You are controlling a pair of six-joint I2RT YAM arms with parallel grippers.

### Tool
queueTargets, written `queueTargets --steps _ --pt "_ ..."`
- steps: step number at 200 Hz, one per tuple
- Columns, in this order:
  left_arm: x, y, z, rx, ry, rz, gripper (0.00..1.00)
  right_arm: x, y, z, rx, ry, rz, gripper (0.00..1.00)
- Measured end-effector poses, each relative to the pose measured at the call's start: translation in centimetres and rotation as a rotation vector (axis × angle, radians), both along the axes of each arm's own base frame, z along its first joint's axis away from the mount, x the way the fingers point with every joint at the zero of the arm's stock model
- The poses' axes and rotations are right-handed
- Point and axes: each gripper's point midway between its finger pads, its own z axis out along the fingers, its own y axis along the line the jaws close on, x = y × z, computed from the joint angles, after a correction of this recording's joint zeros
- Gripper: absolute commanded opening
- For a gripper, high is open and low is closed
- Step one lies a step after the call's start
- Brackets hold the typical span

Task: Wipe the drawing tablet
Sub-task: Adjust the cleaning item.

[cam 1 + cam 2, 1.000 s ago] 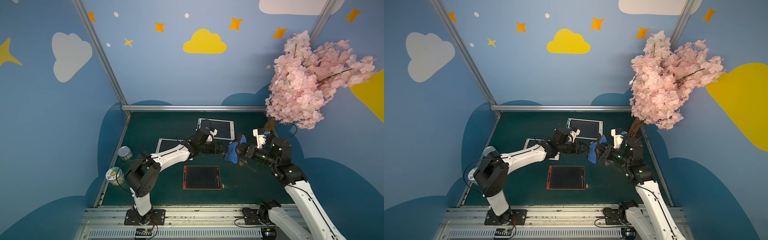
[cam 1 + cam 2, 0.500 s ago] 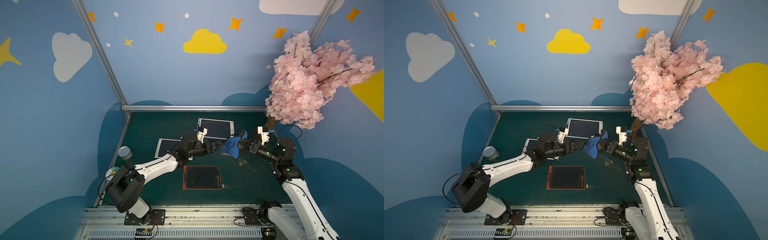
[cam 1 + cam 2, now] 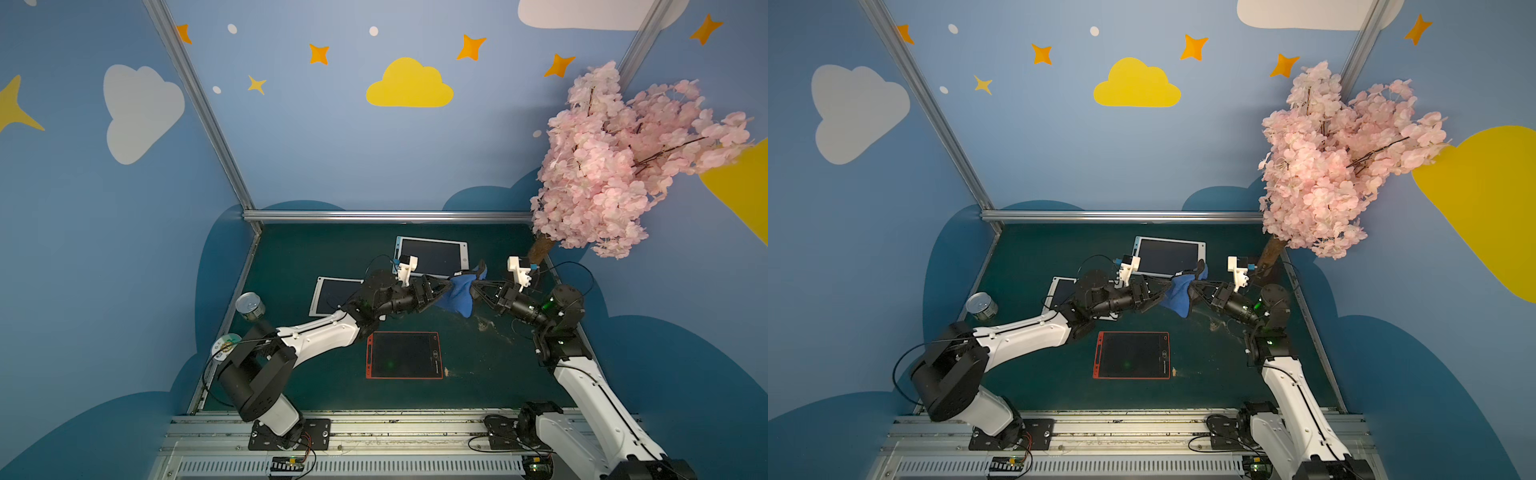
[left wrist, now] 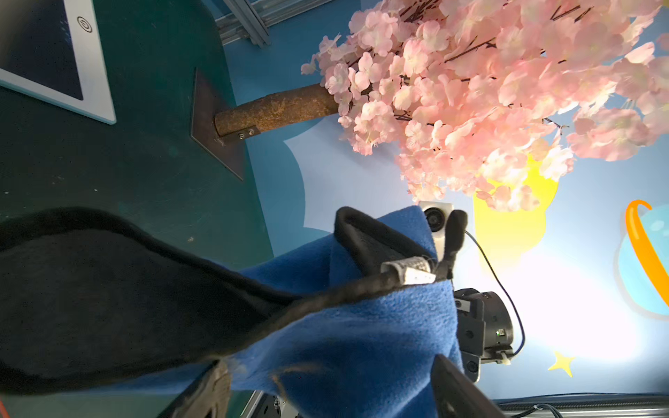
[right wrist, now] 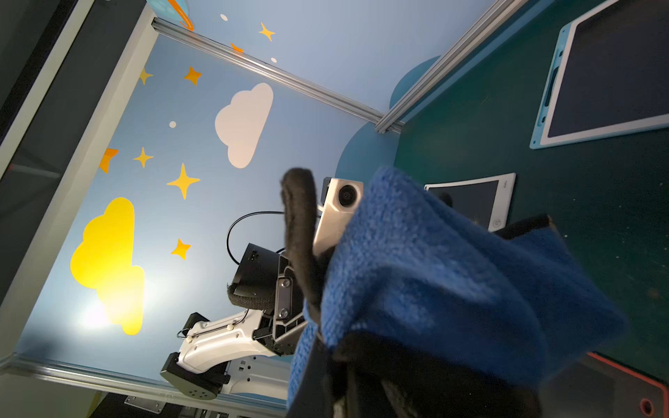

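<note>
The right gripper (image 3: 474, 286) was pressed together on one end of the blue cloth (image 3: 459, 298), holding it in the air. Facing it tip to tip, the left gripper (image 3: 444, 286) was spread. In the left wrist view its fingers (image 4: 454, 389) stood wide apart with the cloth hanging between them, blue on one face, black on the other, a small white tag at the hem. Whether those fingers touched the fabric could not be told.

A tin can (image 3: 250, 306) stood upright at the left edge of the green mat (image 3: 299, 257). Its top looked closed, so any contents were hidden.

The red-framed drawing tablet (image 3: 404, 355) lay flat on the mat near the front, apart from the cloth, its screen dark. A white-framed tablet (image 3: 432, 255) lay at the back, and a second white tablet (image 3: 332, 293) lay partly under the left arm (image 3: 320, 336).

That arm stretched diagonally from the front left, wrist level. The right arm (image 3: 582, 386) rose from the front right, bent at the elbow, forearm pointing toward the cloth.
</note>
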Motion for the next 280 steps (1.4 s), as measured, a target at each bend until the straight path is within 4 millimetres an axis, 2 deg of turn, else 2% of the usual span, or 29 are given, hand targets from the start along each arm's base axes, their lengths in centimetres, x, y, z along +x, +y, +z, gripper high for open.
queueTargets --steps 67,97,117,138,170,178,187,195,205,212,217,233,250,267,280 --pt "0.0 -2.2 1.7 -0.057 -0.007 -0.037 0.88 -1.0 1.8 0.1 0.028 0.013 0.065 0.0" --pt "-0.2 -2.5 2.6 -0.079 -0.018 -0.045 0.8 -1.0 2.2 -0.2 0.028 0.031 0.072 0.0" --pt "-0.4 -2.6 2.6 -0.081 -0.016 -0.051 0.63 -0.8 2.1 -0.8 0.015 0.049 0.065 0.0" --pt "-0.6 -2.6 2.7 -0.083 -0.016 -0.058 0.35 -0.7 2.0 -1.7 -0.013 0.065 0.051 0.0" --pt "-0.4 -2.5 2.4 -0.076 -0.006 -0.054 0.04 -0.9 1.8 -1.7 -0.041 0.055 0.043 0.0" --pt "-0.3 -2.4 2.5 -0.079 -0.011 -0.055 0.03 -0.9 1.7 -1.7 -0.048 0.05 0.041 0.0" --pt "-0.3 -2.4 2.5 -0.079 -0.011 -0.058 0.03 -0.9 1.6 -1.6 -0.056 0.048 0.036 0.13" --pt "-0.4 -2.4 2.5 -0.079 -0.012 -0.062 0.03 -1.0 1.4 -1.6 -0.067 0.05 0.033 0.32" --pt "-0.4 -2.4 2.5 -0.075 -0.018 -0.065 0.03 -1.1 1.2 -1.4 -0.09 0.043 0.029 0.63" --pt "-0.3 -2.3 2.3 -0.068 -0.024 -0.067 0.03 -1.2 0.9 -1.1 -0.114 0.034 0.02 0.77" --pt "-0.3 -2.2 2.2 -0.058 -0.031 -0.069 0.03 -1.3 0.7 -0.7 -0.138 0.024 0.005 0.83" --pt "0.0 -2.1 1.6 -0.004 -0.054 -0.068 0.03 -1.7 -0.2 0.7 -0.222 -0.038 -0.044 0.93" --pt "0.1 -1.7 1.5 0.066 -0.091 -0.056 0.03 -2.7 -1.1 2.1 -0.292 -0.116 -0.081 0.98" --pt "-0.3 -1.3 2.4 0.109 -0.141 -0.047 0.03 -3.7 -1.3 2.0 -0.325 -0.153 -0.071 0.98" --pt "-0.7 -0.9 3.6 0.121 -0.178 -0.041 0.03 -3.9 -1.0 1.0 -0.326 -0.14 -0.04 0.98"
